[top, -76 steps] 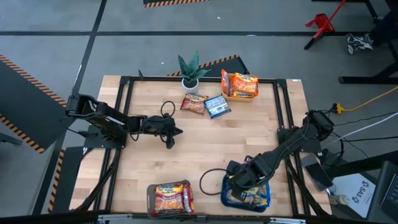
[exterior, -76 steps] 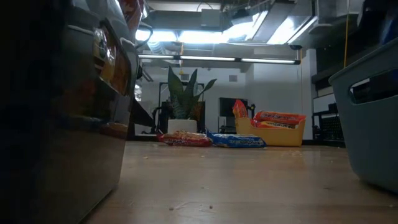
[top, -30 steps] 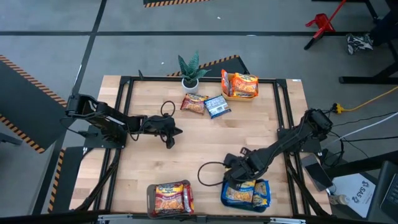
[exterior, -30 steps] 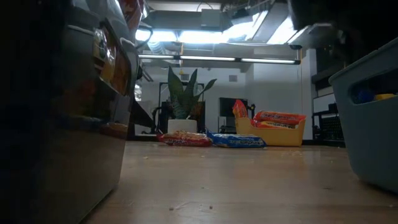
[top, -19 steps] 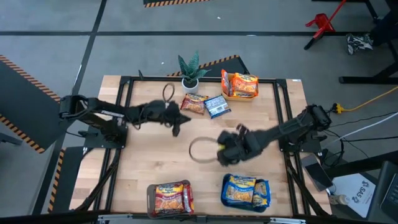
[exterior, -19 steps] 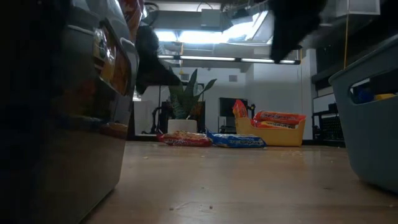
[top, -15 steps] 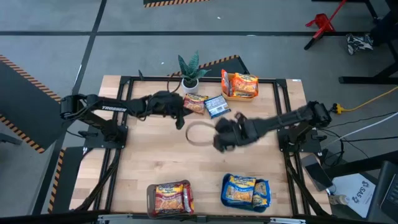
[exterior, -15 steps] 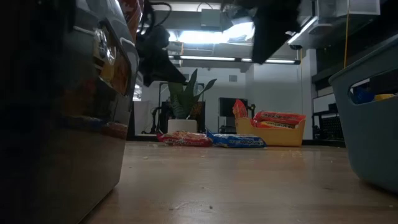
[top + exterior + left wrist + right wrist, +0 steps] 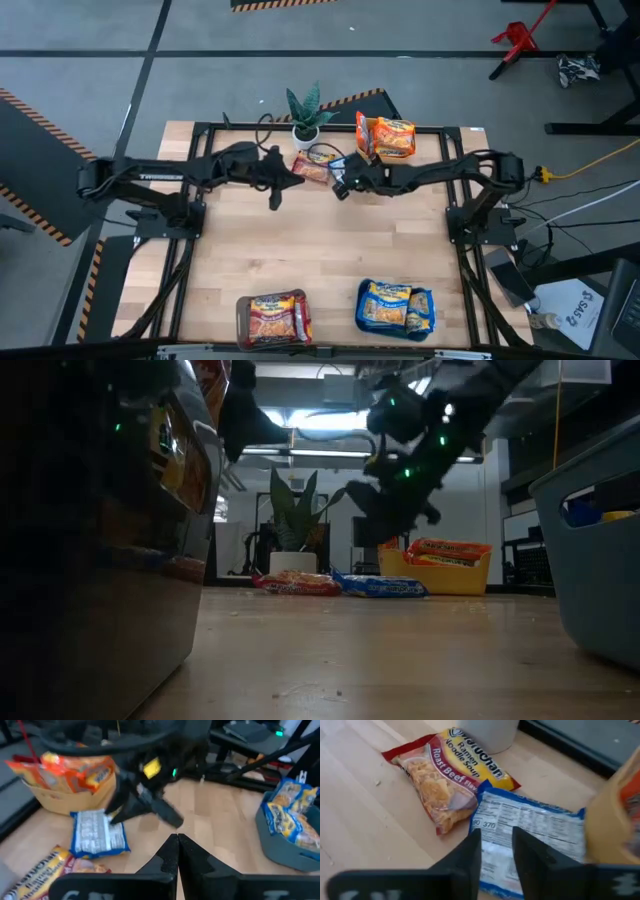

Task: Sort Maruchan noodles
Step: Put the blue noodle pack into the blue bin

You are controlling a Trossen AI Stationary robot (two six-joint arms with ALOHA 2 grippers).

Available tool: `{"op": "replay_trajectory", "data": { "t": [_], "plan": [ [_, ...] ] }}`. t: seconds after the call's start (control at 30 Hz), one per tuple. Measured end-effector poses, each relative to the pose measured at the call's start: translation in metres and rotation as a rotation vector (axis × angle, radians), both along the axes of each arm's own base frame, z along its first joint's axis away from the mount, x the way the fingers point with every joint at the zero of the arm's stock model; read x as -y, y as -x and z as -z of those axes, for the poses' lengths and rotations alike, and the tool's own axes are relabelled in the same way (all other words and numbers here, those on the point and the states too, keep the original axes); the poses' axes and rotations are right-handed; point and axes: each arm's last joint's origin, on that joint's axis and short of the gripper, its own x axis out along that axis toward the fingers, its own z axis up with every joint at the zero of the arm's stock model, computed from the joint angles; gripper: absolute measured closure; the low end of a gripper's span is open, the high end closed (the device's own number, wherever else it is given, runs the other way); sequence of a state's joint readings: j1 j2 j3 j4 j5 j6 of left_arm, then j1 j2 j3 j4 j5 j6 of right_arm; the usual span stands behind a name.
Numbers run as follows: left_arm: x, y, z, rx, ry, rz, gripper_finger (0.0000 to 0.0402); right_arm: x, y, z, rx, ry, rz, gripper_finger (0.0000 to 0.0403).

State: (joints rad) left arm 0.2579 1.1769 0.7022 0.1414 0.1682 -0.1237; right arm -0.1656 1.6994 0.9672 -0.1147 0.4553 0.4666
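Your right pincer (image 9: 495,851) hangs directly over the blue packet (image 9: 532,837), its two fingers spread with a gap between them and gripping nothing; in the overhead view it sits upper centre (image 9: 343,183). That packet lies white-panel-up on the table (image 9: 330,250), touching the red Roast Beef packet (image 9: 447,782) beside it, just in front of the potted plant (image 9: 305,112). This looks like the approach to the next pick.

Next you would likely need to lower onto the blue packet alone, keeping clear of the red one, then carry it to the teal tray (image 9: 396,308) at the lower centre-right, which already holds blue packets.

Your left pincer (image 9: 276,183), pressed together and empty, hovers just left of the red packet.

The brown tray (image 9: 272,318) holds red packets at the lower edge; the yellow tray (image 9: 390,140) holds orange ones, upper right of centre. The table is pale wood in a black frame, with grey floor and hazard tape around.
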Motion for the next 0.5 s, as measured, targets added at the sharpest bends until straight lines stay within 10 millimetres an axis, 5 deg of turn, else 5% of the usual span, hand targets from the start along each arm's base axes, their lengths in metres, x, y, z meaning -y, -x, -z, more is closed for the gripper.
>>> {"op": "replay_trajectory", "data": {
  "t": [0.27,0.5],
  "plan": [
    [0.002,0.009,0.008,-0.017,-0.011,-0.038,0.0401,0.008,0.005,0.034,0.031,-0.071,0.012,0.0394],
    [0.003,0.013,0.024,-0.066,0.002,-0.054,0.0401,-0.004,0.005,0.042,0.003,-0.167,-0.025,0.0389]
  ]
}}
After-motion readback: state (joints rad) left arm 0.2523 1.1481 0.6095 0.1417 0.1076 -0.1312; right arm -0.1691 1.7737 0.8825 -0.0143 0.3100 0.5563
